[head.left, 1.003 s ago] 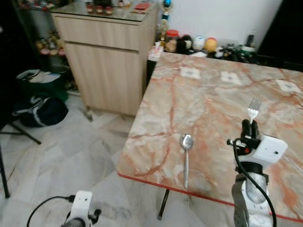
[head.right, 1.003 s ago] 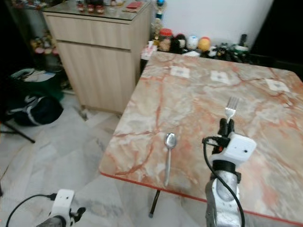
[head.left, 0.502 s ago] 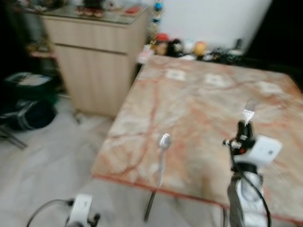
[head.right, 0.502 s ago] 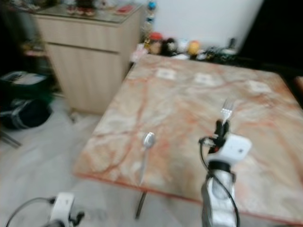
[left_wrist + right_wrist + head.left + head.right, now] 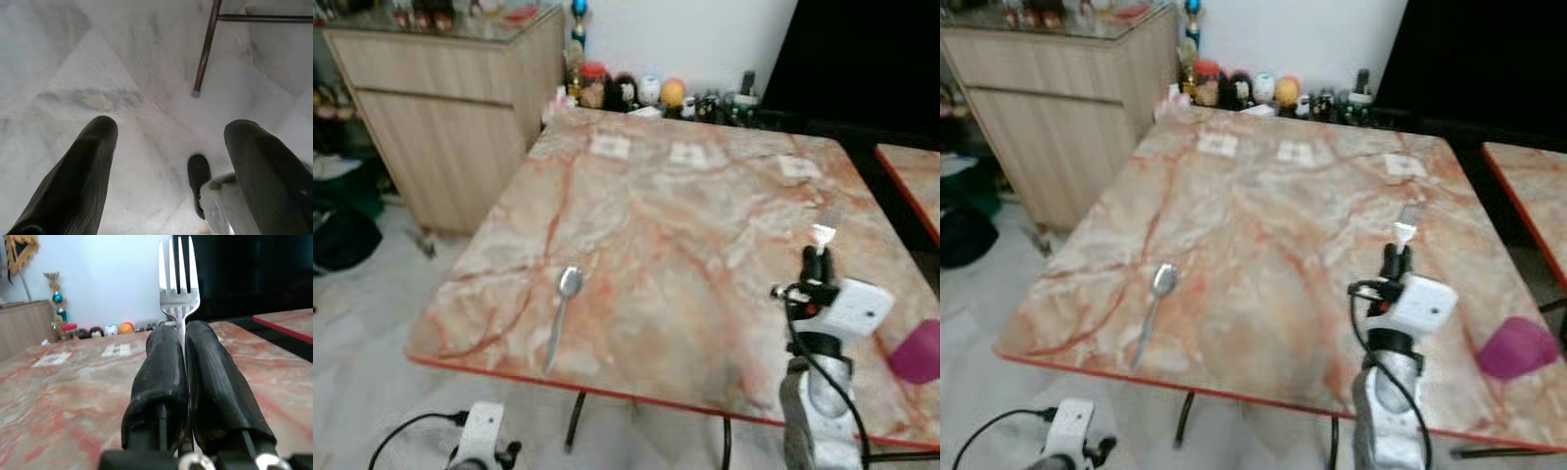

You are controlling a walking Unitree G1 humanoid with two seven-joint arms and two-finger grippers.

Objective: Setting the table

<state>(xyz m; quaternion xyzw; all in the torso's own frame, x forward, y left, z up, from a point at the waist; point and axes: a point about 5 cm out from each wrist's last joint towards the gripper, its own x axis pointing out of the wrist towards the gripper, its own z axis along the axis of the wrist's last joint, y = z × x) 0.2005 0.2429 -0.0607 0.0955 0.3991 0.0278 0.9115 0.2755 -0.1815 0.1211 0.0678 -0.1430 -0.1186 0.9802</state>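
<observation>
The veined marble table [image 5: 685,245] already bears a slim steel spoon [image 5: 563,304] at eight o'clock. The right gripper [image 5: 1394,262], at four o'clock, pinches a shiny fork [image 5: 178,281] roughly level, tines forward; laying it down seems next. The left gripper [image 5: 168,161] hangs idle, fingers spread

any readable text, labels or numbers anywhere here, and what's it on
None can be read.
Three white cards at the far side of the table: marks too blurred.
Jars behind the table: labels too small.
Fork in the right gripper and spoon: no visible marking.
</observation>
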